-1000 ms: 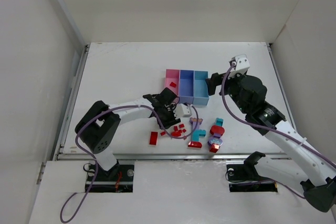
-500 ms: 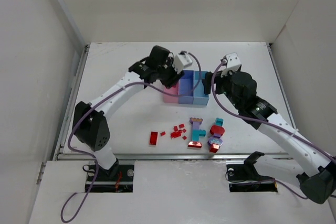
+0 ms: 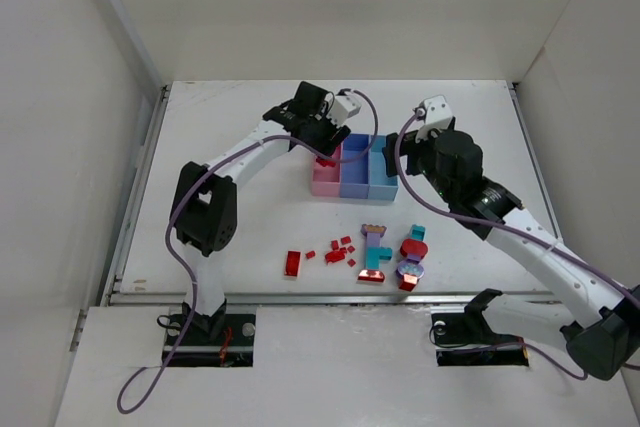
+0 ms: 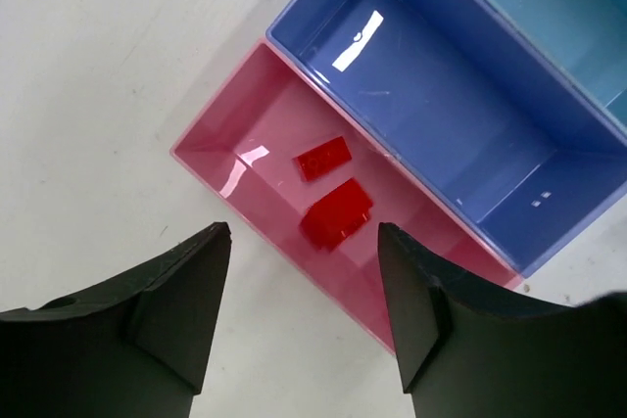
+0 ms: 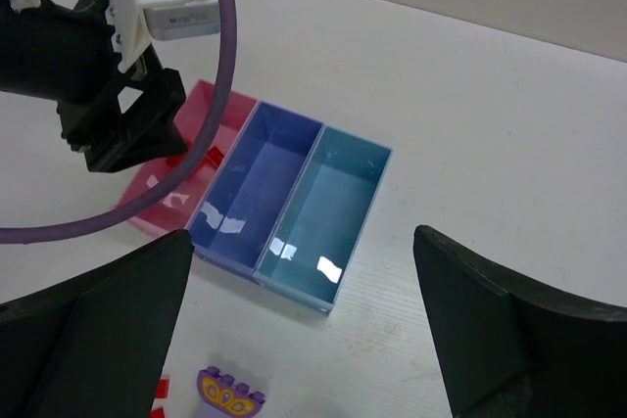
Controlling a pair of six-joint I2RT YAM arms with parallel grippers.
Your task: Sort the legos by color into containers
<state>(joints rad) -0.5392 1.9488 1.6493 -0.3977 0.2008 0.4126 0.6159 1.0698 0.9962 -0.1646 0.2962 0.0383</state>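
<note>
Toward the lower left of the overhead view, a loose red brick (image 3: 292, 263) lies flat on the white surface (image 3: 230, 147), with a scatter of small red chips (image 3: 340, 250) just to its right. Higher up, the left claw (image 4: 302, 242) hangs over the pink bin (image 4: 269, 115). Its jaws stand apart with nothing between them, and two red bricks (image 4: 336, 212) lie on the bin floor below. Joined on the right are the purple-blue bin (image 4: 441, 134) and the light blue bin (image 5: 338, 203), neither showing a brick inside.

Below the bins, right of the chips, sit a purple-and-teal clump (image 3: 375, 250) and a red-topped clump (image 3: 411, 257). At the right, the right claw (image 5: 302, 237) is spread wide and holds nothing, poised above the bins.

These pieces look light, stiff and glossy, so they will likely skid if nudged but will not crush. The loose brick is best pinched across its two long flat sides. The chips sit low and offer little to hold, so they probably need a straight-down approach. The clumps mix colours and seem to need both claws, one bracing the base while the other pulls a piece off.
</note>
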